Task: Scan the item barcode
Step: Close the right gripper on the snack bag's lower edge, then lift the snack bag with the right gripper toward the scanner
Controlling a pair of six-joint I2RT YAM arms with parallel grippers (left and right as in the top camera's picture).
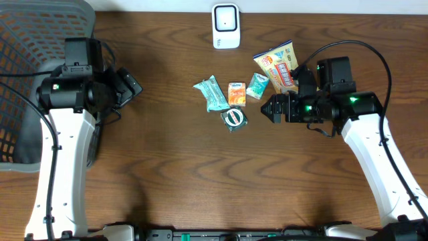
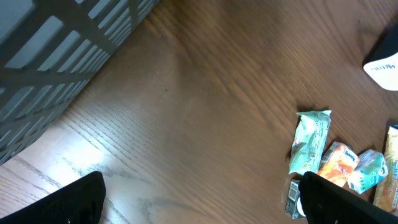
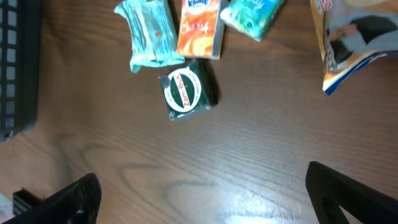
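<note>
Several small items lie clustered mid-table: a long teal packet, an orange packet, a small teal packet, a dark green packet with a round label and a big yellow snack bag. The white scanner stands at the far edge. My right gripper hovers open just right of the dark green packet, empty. Far to the left, my left gripper is open and empty. In its view a barcode shows on the dark packet's edge.
A grey mesh basket fills the far left corner, close behind the left arm and seen in the left wrist view. Bare wooden tabletop lies between the arms and toward the front edge.
</note>
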